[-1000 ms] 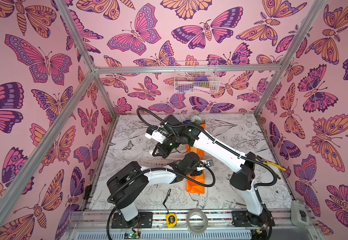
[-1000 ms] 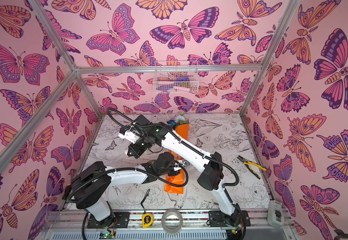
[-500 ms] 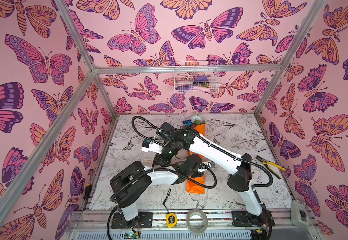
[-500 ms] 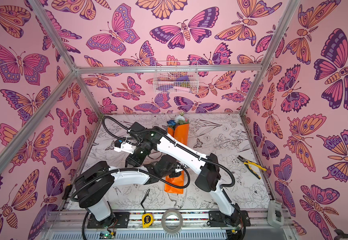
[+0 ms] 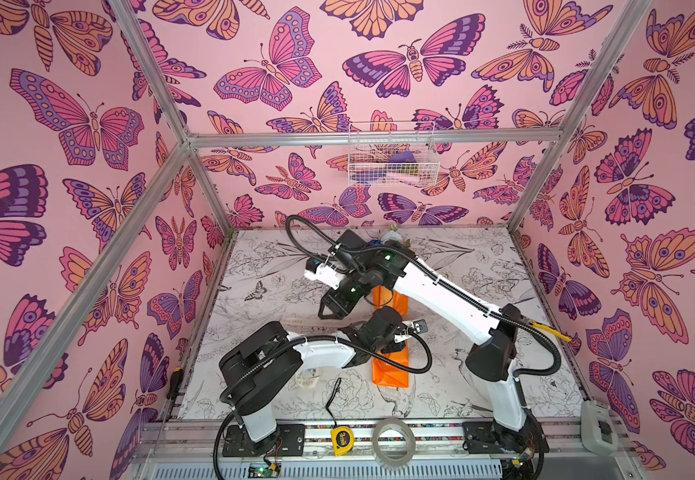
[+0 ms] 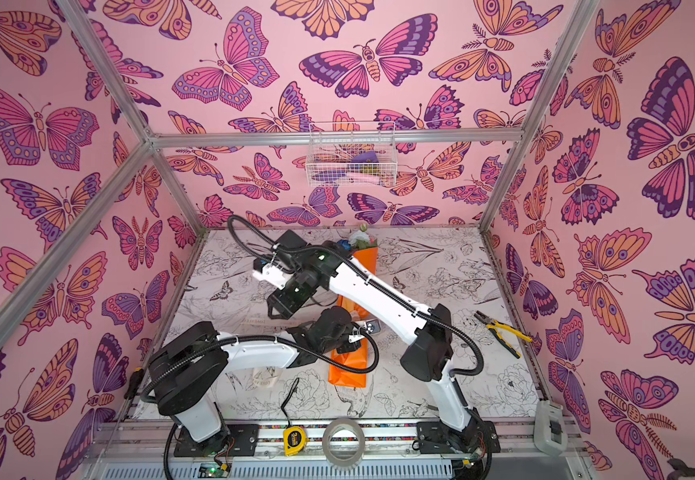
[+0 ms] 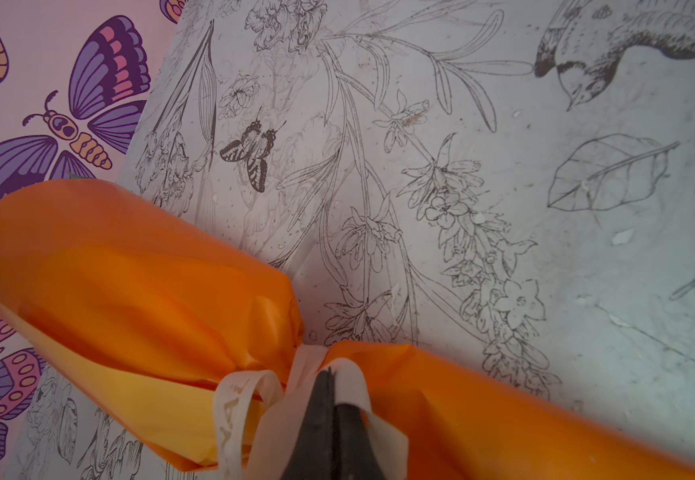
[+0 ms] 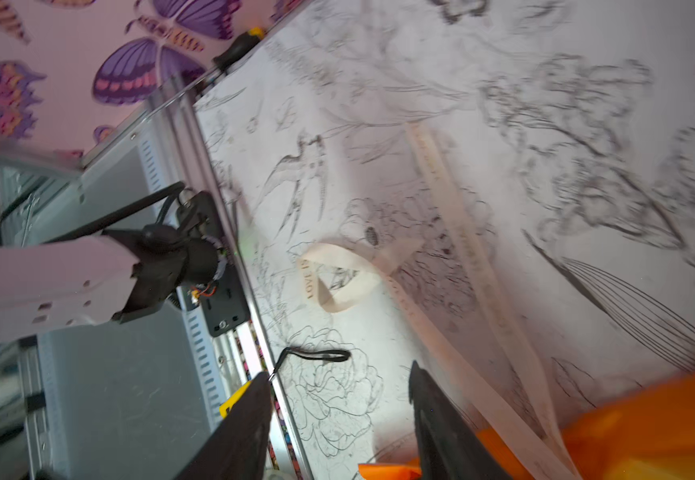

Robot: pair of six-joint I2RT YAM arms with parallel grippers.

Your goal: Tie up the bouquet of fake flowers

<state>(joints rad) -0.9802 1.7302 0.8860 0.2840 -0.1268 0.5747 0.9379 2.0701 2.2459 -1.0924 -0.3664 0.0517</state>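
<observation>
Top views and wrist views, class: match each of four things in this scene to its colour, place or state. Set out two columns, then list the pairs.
Column one:
1. left gripper
2. right gripper
3. bouquet
4. tape measure

Column two:
A. yellow, by the front rail
B. shut on the ribbon
C. wrapped in orange paper
D. open, empty

Pairs: 1-B, 2-D, 3-C, 4-A

Counted are two grippers, left gripper (image 7: 329, 376) and right gripper (image 8: 339, 370), one bouquet of fake flowers (image 5: 391, 374) and one cream ribbon (image 8: 337, 270) near them, and, well apart, one tape measure (image 5: 341, 441), one tape roll (image 5: 393, 441), one pair of pliers (image 6: 499, 332), one screwdriver (image 5: 174, 380) and one wire basket (image 5: 391, 156).
</observation>
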